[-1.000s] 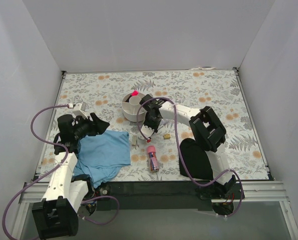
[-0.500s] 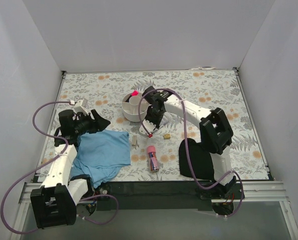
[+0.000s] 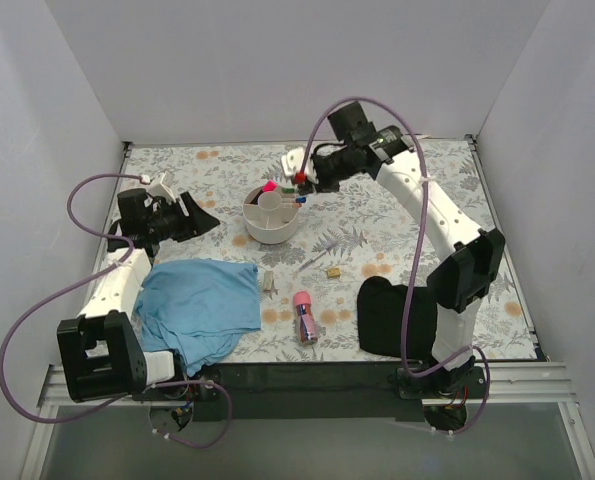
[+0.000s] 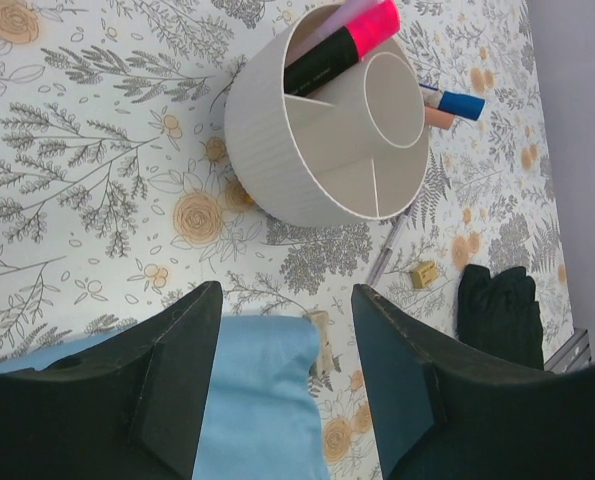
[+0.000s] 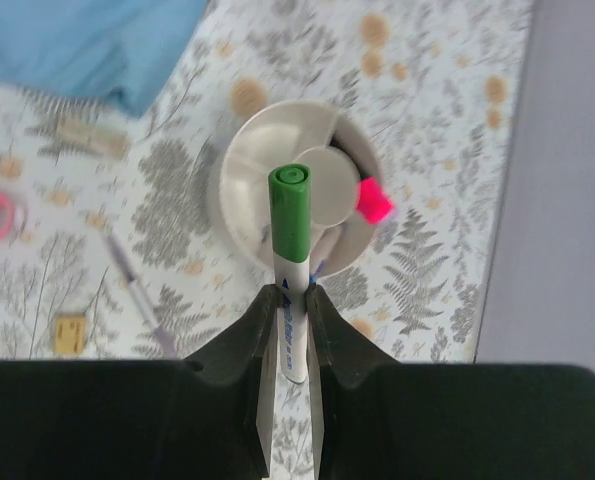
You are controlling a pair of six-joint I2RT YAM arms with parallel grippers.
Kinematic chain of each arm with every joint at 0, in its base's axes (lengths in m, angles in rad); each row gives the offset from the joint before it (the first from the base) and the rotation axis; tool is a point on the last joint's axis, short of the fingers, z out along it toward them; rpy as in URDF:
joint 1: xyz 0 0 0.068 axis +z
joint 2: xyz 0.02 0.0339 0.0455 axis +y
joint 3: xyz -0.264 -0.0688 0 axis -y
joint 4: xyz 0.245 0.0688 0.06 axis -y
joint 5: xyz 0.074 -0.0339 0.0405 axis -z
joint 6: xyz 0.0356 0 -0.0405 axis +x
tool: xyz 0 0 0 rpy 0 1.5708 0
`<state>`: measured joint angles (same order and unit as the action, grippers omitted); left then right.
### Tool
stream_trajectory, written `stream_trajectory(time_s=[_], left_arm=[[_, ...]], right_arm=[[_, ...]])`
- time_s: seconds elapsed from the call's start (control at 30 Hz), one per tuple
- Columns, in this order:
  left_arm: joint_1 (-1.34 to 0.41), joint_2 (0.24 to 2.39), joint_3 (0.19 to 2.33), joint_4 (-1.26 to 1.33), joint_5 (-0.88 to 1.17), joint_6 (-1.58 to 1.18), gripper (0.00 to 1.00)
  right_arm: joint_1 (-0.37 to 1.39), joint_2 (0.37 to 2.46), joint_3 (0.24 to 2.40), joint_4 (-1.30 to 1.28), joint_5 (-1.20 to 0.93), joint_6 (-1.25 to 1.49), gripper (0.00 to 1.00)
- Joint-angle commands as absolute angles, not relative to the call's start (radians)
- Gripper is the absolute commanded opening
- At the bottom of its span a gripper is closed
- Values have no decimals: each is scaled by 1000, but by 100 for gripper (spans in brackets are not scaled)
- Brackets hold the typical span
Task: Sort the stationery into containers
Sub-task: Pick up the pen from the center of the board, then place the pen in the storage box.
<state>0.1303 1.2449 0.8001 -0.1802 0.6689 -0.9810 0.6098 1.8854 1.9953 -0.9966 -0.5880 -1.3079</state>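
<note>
Green-capped marker: it sits clamped upright in my right tool, cap towards the wrist camera, lined up over the white desk organiser.
What just changed: a second ago my right arm was low beside the organiser's near right side. Now it is raised and swung over the far rim with the marker in hand.
Meaning for the task: I judge the pick is done and the drop is next. This marker only needs lowering into a slot.
Left tool: jaws apart and holding nothing. It has moved towards the far edge and hangs over the rim of the blue cloth.
Organiser contents: a red-pink highlighter and a pale pen beside it stand in one outer compartment. The central cup and the two near compartments look bare from the left wrist.
Blue-capped pen: it shows just past the rim, leaning out of the organiser.
Loose on the worktop: the stubby pink tube, a brass piece, a thin pen and a grey piece.
Black cloth: it lies near the right arm's base, apart from the stationery.
</note>
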Motion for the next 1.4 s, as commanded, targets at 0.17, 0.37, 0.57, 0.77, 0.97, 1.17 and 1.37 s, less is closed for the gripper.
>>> stream_trajectory(time_s=[0.17, 0.37, 0.57, 0.77, 0.97, 1.17, 1.37], left_arm=[[138, 1429, 1064, -376, 735, -771, 60], [137, 1555, 1253, -534, 755, -618, 65], [135, 1601, 1338, -569, 693, -563, 65], [124, 1632, 1321, -535, 667, -571, 66], [112, 1686, 1380, -511, 666, -597, 68], [103, 1739, 1440, -499, 664, -614, 68], [94, 1752, 1445, -503, 676, -620, 68]], right_arm=[[469, 1961, 2053, -457, -937, -322, 1], [445, 1945, 1810, 236, -965, 76, 1], [443, 1988, 1758, 406, -919, 138, 1], [445, 2013, 1704, 511, -873, 150, 1], [449, 2040, 1661, 554, -859, 124, 1], [453, 2086, 1658, 565, -850, 115, 1], [456, 2132, 1651, 563, -836, 91, 1]])
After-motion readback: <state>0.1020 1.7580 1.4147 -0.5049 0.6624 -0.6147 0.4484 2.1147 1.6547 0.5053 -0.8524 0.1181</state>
